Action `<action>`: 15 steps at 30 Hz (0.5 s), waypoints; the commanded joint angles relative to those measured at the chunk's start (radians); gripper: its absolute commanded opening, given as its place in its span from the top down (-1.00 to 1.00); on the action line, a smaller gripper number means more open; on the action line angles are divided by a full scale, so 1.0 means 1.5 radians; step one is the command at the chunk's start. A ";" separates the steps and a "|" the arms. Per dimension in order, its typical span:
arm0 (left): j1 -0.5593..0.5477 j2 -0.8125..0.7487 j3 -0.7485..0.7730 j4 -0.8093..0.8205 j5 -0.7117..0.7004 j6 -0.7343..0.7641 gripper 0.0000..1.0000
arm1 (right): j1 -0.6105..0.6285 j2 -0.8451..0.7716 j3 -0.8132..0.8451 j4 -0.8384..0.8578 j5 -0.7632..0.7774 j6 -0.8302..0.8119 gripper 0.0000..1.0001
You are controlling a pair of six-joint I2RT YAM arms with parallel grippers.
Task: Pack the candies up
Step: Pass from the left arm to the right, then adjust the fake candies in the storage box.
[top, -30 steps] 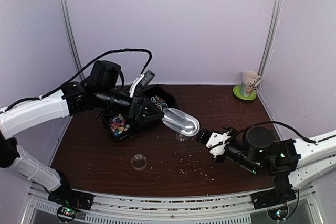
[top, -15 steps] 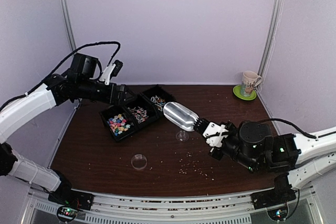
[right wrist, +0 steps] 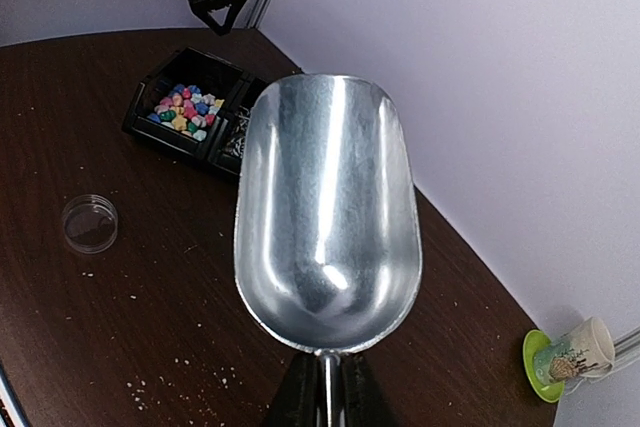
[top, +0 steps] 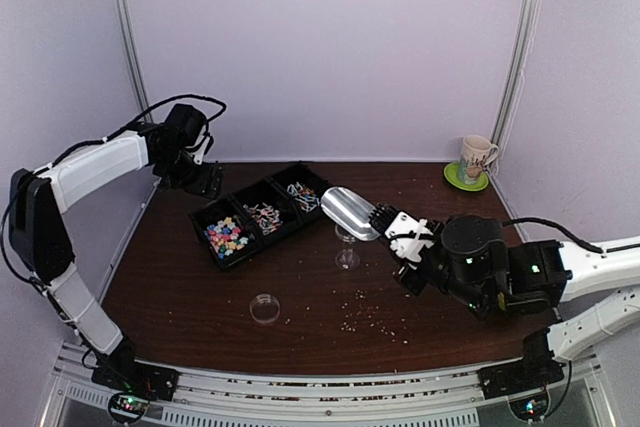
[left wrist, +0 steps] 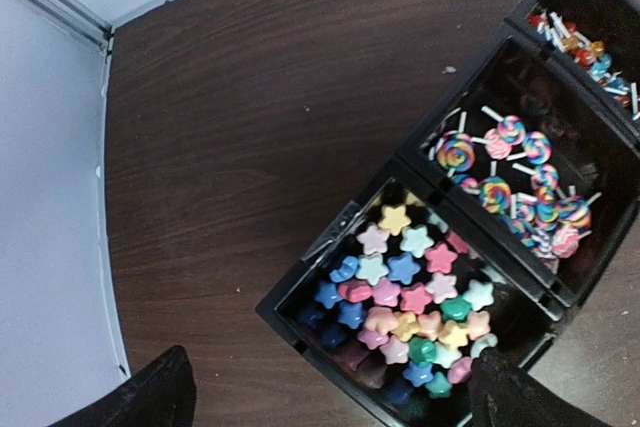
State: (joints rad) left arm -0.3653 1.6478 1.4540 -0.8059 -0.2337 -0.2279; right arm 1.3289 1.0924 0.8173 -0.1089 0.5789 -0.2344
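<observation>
The candies lie in a black three-compartment tray point(top: 207, 243): coloured stars point(left wrist: 410, 292) in the near-left bin, swirl lollipops point(left wrist: 520, 177) in the middle, small sticks point(left wrist: 585, 47) in the far one. My left gripper point(top: 205, 179) hangs open at the table's far left corner, above and left of the tray, its dark fingertips point(left wrist: 160, 392) framing the star bin. My right gripper point(top: 395, 232) is shut on the handle of an empty metal scoop point(right wrist: 325, 207), which points at the tray's right end point(top: 348, 211).
A small clear stemmed cup point(top: 347, 255) stands just under the scoop. A clear round dish point(top: 265, 307) sits nearer the front. Pale crumbs point(top: 370, 319) dot the wood. A mug on a green saucer point(top: 475, 159) stands at the back right corner.
My left gripper let go at the scoop's mouth, opened wide and drew back to the far left corner. The right arm kept the scoop in nearly the same place, near the tray.
</observation>
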 commanded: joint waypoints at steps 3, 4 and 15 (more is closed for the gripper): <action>0.037 0.057 0.028 -0.006 -0.045 0.055 -0.95 | -0.031 -0.011 0.027 -0.050 -0.011 0.067 1.00; 0.043 0.068 0.031 -0.003 -0.047 0.064 -0.95 | -0.035 -0.013 0.028 -0.055 -0.017 0.071 1.00; 0.069 0.144 0.041 0.037 0.038 0.168 -0.93 | -0.056 -0.054 0.018 -0.091 -0.022 0.099 1.00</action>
State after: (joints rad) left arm -0.2687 1.8442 1.4860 -0.7933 -0.2520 -0.0559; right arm 1.2556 1.0557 0.8291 -0.2222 0.5457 -0.1230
